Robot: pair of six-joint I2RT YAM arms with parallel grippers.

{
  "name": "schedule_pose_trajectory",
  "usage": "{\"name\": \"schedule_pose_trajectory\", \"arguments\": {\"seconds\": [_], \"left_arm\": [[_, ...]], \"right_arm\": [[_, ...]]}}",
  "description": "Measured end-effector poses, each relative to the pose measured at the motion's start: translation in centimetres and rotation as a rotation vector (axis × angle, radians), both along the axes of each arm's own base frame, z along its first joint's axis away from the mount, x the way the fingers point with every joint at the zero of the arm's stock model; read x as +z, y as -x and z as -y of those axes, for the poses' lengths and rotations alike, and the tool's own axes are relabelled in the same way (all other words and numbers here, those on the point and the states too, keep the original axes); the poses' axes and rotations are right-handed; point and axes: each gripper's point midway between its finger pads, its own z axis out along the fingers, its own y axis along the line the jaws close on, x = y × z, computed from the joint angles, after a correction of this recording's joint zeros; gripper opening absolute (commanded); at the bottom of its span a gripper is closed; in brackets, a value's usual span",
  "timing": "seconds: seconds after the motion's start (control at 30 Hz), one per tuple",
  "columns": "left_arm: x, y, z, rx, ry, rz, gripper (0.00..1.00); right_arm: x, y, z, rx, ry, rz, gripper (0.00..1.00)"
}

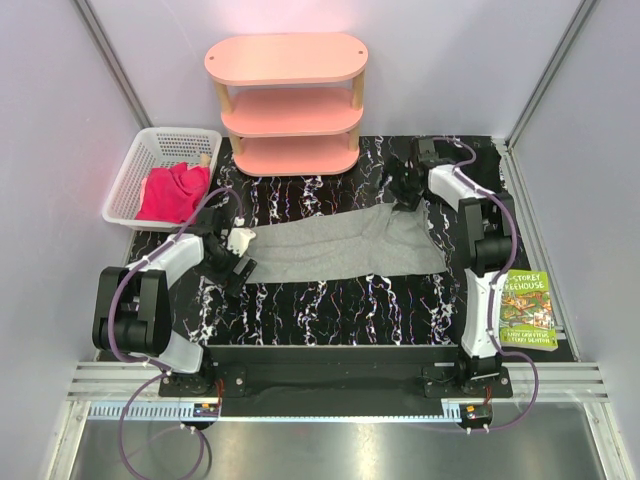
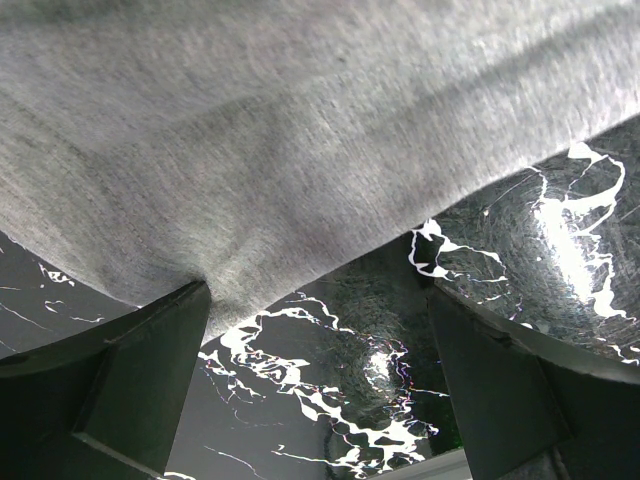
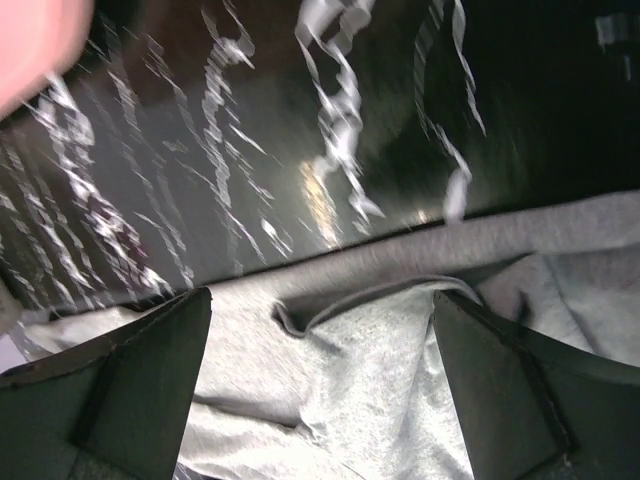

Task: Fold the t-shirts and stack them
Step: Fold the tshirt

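Fingers (image 3: 120, 390) apart over grey t-shirt (image 3: 380, 400) edge.

Grey t-shirt (image 1: 340, 245) laid out long across the middle of the table (image 1: 330, 310) — rumpled at its right end, pink shirt (image 1: 172, 192) bunched in the basket (image 1: 135, 170) — far left.

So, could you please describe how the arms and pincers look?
The left arm and right arm have white shells, black joints and thin purple cables looping alongside. The left pincer and right pincer are black, with dark wedge-shaped fingers.
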Motion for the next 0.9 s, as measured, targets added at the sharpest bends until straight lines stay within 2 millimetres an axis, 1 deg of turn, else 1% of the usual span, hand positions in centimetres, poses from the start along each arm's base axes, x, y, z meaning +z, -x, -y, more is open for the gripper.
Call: {"name": "schedule_pose_trajectory", "arguments": {"seconds": [0.1,0.17,0.2,0.23,0.27,0.3,0.33,0.37,0.43,0.47,0.5,0.57,0.63,0.7,0.77,0.83,0.9], "left_arm": [[0.0,0.0,0.0,0.0,0.001,-0.001,0.99],[0.0,0.0,0.0,0.0,0.001,-0.001,0.99],[0.0,0.0,0.0,0.0,0.001,-0.001,0.99],[0.0,0.0,0.0,0.0,0.001,-0.001,0.99],[0.0,0.0,0.0,0.0,0.001,-0.001,0.99],[0.0,0.0,0.0,0.0,0.001,-0.001,0.99],[0.0,0.0,0.0,0.0,0.001,-0.001,0.99],[0.0,0.0,0.0,0.0,0.001,-0.001,0.99],[0.0,0.1,0.0,0.001,0.001,-0.001,0.99],[0.0,0.1,0.0,0.001,0.001,-0.002,0.99],[0.1,0.1,0.0,0.003,0.002,-0.004,0.99],[0.4,0.3,0.1,0.009,0.009,-0.016,0.99],[1.5,0.0,0.4,0.014,0.021,-0.016,0.99],[3.4,-1.2,0.9,0.014,0.041,0.017,0.99],[5.9,-2.7,1.5,0.006,0.06,0.068,0.99],[8.8,-4.7,2.7,-0.019,0.084,0.149,0.99],[11.1,-6.0,4.1,-0.054,0.106,0.213,0.99]], "right_arm": [[1.8,-2.3,0.0,0.007,-0.003,0.054,1.0],[4.3,-4.3,-0.3,0.022,-0.016,0.11,1.0],[5.9,-5.3,-0.5,0.031,-0.026,0.144,1.0],[7.9,-6.2,-0.8,0.046,-0.04,0.191,1.0],[9.2,-6.5,-1.1,0.058,-0.055,0.215,1.0],[11.0,-6.8,-1.4,0.075,-0.079,0.251,1.0],[12.1,-6.8,-1.7,0.087,-0.095,0.27,1.0],[12.9,-6.5,-1.9,0.098,-0.11,0.279,1.0],[13.6,-5.1,-2.0,0.105,-0.132,0.263,1.0],[13.5,-4.2,-1.9,0.099,-0.136,0.245,1.0],[13.1,-2.9,-1.7,0.091,-0.136,0.217,1.0],[11.7,0.2,-0.9,0.058,-0.119,0.144,1.0],[10.1,3.4,0.1,0.024,-0.09,0.07,1.0],[8.5,6.0,1.0,-0.01,-0.056,0.007,1.0],[7.0,7.7,1.7,-0.032,-0.031,-0.039,1.0],[5.3,9.0,2.2,-0.051,-0.01,-0.088,1.0],[3.6,10.2,2.7,-0.068,0.009,-0.137,1.0]]}}
